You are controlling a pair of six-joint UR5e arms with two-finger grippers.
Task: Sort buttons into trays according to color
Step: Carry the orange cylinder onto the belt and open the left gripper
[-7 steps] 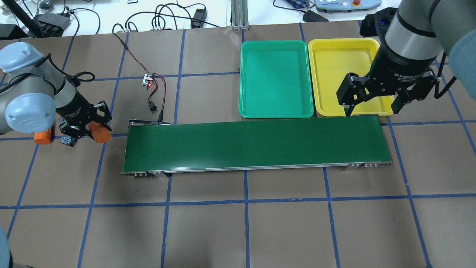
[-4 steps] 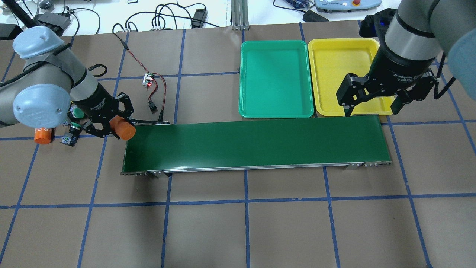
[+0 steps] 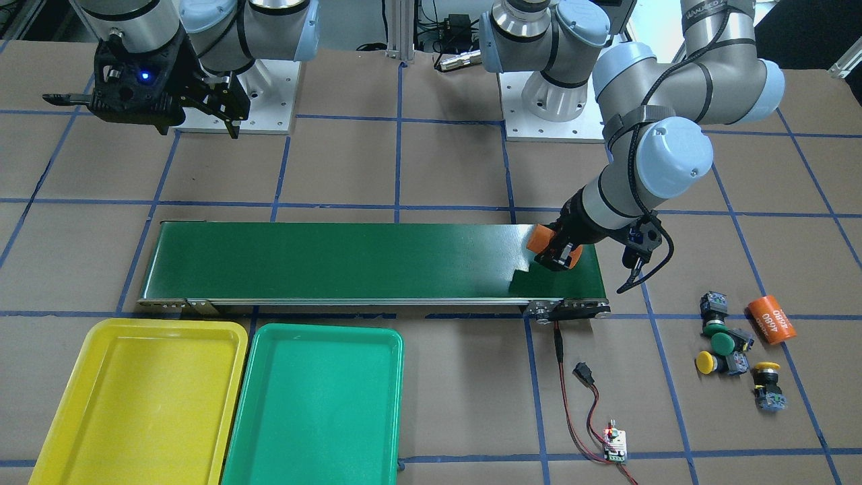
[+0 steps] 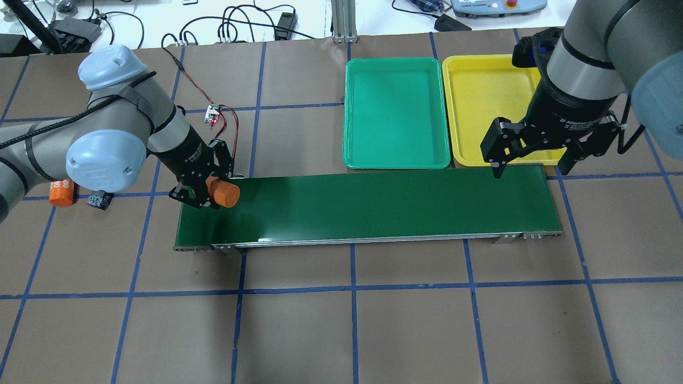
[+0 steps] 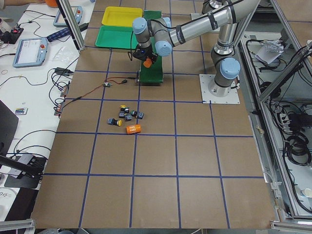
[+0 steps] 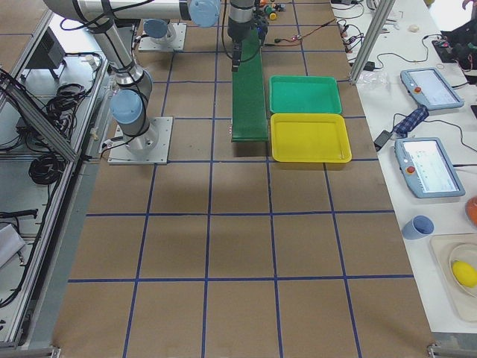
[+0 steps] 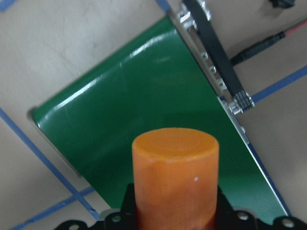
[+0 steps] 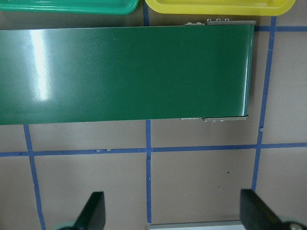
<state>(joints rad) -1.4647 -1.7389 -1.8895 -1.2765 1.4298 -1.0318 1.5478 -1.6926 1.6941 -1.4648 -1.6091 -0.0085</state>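
On the worktop [image 3: 431, 168] beside the left end of the belt [image 3: 337, 263], we saw all four buttons [image 3: 722, 343] lying unsorted and the green tray [image 3: 316, 404] and yellow tray [image 3: 135, 397] bare, while our left pincer [image 3: 557, 256] clenched an orange cylinder [image 3: 539, 239] over the belt and our right pincer [image 4: 528, 172] hung spread wide by the yellow tray.

Table [image 4: 405, 330] covered in brown paper, gridded with blue tape [image 4: 352, 288]. White bench [image 6: 458, 123] along one side carries two handheld screens [image 6: 426, 168] and a blue cup [image 6: 419, 226]. Aluminium post [image 4: 341, 21] at far edge, black cables [image 4: 230, 24] beyond. Lighting even.
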